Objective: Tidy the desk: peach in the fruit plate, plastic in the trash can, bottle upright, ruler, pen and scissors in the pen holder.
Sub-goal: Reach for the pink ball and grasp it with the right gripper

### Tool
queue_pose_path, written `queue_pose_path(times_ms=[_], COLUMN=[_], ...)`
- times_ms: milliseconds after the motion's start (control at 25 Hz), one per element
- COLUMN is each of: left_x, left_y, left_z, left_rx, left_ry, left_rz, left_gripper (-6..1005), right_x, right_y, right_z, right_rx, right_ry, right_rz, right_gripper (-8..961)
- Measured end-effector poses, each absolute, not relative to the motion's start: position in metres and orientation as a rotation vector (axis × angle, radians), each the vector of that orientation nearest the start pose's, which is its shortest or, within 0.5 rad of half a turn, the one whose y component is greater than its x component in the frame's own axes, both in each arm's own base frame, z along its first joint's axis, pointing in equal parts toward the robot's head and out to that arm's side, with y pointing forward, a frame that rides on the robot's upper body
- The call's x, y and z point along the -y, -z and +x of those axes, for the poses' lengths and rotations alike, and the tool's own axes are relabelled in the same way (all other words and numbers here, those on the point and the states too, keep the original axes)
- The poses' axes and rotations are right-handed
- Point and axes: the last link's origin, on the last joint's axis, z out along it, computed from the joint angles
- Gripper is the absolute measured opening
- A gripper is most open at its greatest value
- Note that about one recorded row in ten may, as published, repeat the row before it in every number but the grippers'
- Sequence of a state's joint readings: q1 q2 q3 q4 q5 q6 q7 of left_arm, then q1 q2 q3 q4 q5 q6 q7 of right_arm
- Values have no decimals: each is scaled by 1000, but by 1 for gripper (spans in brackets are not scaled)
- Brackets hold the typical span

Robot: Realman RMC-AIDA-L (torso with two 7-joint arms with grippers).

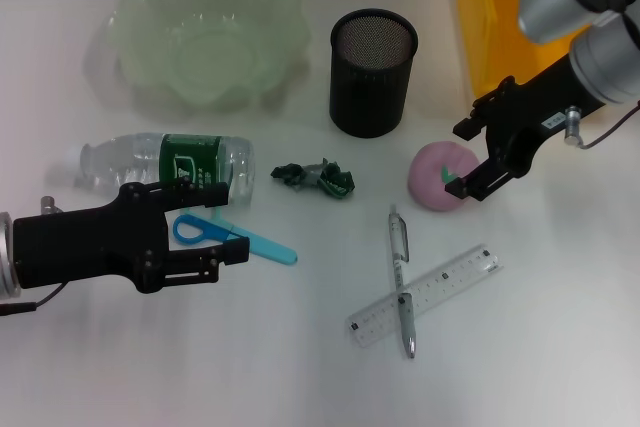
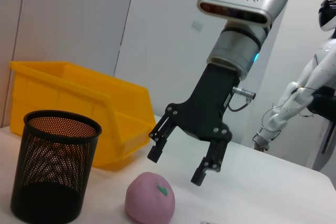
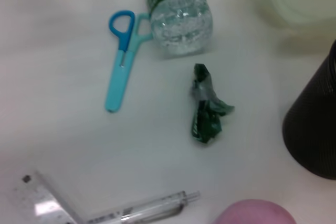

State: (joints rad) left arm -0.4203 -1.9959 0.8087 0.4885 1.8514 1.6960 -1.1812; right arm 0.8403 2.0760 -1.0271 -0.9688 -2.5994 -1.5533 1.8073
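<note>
Looks like the peach step: right gripper (image 2: 185,164) hangs just above the peach (image 1: 438,178), jaws apart, nothing held. The peach sits beside the holder (image 1: 372,72), on the desk. Next it'd need to drop and close. Left gripper (image 1: 228,220) idles by the bottle (image 1: 165,162), jaws apart.

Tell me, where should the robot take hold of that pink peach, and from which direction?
Probably from above, across its widest middle. The peach is round and sits free on the table, with the pen holder and pen set apart from it, so its sides are open. The right hand hangs open just over it; fingers closing on opposite sides should hold best.
</note>
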Motion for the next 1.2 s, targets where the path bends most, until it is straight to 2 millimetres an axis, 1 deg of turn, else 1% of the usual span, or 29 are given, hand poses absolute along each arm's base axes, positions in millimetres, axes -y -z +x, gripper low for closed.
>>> queue_pose_path(times_ms=[360, 560, 760, 1200], left_x=[-278, -278, -278, -279], left_y=[-2, -2, -2, -2], left_z=[-291, -291, -291, -290], left_rx=[570, 570, 565, 563], left_ry=[863, 865, 863, 863], left_rz=[-2788, -2789, -2789, -2788], left_gripper=[779, 778, 778, 777], right_x=[-396, -398, -399, -401], right_y=[20, 29, 34, 35], right_z=[193, 199, 202, 203], right_rx=[-238, -229, -220, -219], right_ry=[479, 459, 454, 451], right_rz=[-2896, -2889, -2876, -2864], right_gripper=[812, 812, 812, 812])
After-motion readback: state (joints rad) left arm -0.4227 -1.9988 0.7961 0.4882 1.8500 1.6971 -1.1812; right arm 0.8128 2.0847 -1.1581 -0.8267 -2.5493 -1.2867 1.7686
